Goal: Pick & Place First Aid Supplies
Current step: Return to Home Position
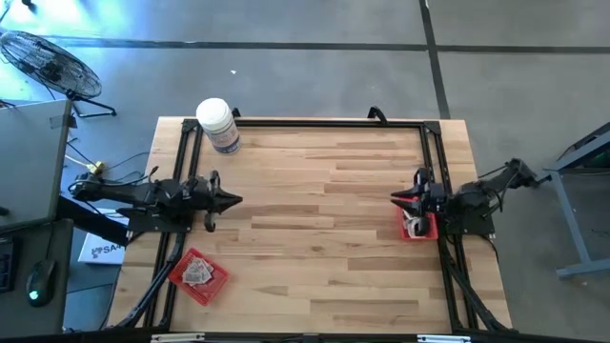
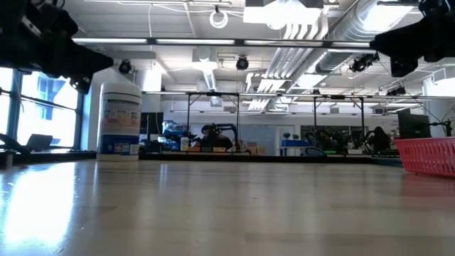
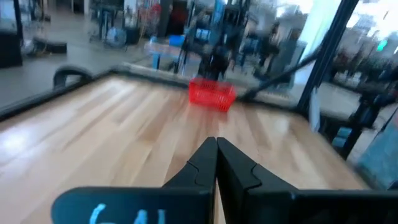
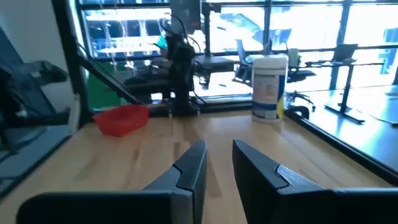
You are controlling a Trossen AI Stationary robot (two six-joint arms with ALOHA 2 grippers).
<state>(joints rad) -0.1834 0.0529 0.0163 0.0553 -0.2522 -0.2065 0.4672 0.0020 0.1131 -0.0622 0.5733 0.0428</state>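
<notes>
Small white packets, the first aid supplies, lie in a shallow red tray near the table's front left. A second red tray with something white in it sits at the right edge, partly under my right arm. My left gripper hovers level at the left side, pointing toward the table's middle, fingers shut and holding nothing. My right gripper hovers level at the right side above its tray's far end, pointing left, fingers apart with nothing between them.
A large white jar with a bluish label stands at the far left corner, also in the low view. A black frame runs along the table's far edge and sides. Bare wood spans the middle between both arms.
</notes>
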